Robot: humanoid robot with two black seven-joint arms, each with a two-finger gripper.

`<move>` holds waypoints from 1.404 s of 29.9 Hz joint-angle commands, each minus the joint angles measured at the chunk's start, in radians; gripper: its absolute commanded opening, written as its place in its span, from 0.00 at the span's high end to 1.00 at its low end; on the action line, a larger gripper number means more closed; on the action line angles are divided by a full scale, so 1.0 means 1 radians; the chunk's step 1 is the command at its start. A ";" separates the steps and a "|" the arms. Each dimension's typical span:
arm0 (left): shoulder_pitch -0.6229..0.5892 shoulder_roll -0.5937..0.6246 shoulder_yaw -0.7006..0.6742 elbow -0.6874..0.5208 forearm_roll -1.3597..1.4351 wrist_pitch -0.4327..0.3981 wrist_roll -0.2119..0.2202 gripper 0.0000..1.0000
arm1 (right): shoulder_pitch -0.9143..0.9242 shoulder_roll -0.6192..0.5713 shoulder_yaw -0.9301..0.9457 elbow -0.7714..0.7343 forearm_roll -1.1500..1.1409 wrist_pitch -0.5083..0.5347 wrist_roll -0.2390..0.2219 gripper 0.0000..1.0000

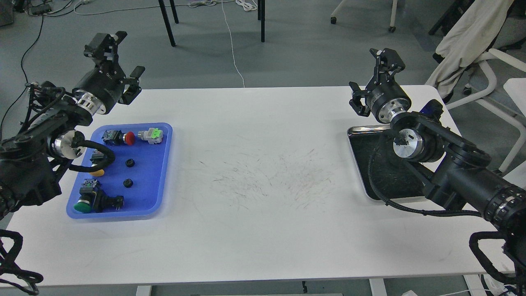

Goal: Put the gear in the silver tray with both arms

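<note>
both sets of jaws stand spread wide with nothing between them. the left gripper (119, 61) hangs in the air past the far left corner of the white table (263, 230), one finger up high and the other lower toward the table edge, well above the blue tray (164, 164). the right gripper (372, 80) sits over the far right part of the table, just beyond the far rim of the silver tray (361, 164), fingers splayed and holding nothing.

the silver tray lies near the right edge of the table, its dark scratched bottom partly hidden under the right arm (452, 172) and a black cable that loops across its near rim. nothing can be seen lying in the part of it that shows.

two small black gears lie loose in the blue tray near the left edge: one gear (130, 163) toward the middle, a second gear (128, 182) just nearer. around them sit a red push button (123, 137), a green-topped switch (151, 135), a yellow button (96, 172) partly behind the left arm's cable, and a green push button (88, 201) at the near corner.

between the two trays the tabletop is a broad scuffed stretch.
</note>
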 commanded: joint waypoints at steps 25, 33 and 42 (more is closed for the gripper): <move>0.013 -0.009 -0.003 -0.001 -0.001 0.010 0.000 0.01 | -0.002 -0.001 0.000 0.006 0.000 -0.007 0.001 0.02; 0.013 -0.003 0.002 -0.001 -0.001 0.016 0.000 0.01 | -0.002 -0.001 0.000 0.007 0.000 -0.007 0.001 0.02; 0.021 -0.006 0.026 -0.003 0.002 0.011 0.000 0.01 | 0.000 -0.001 0.000 0.006 0.000 -0.009 0.001 0.02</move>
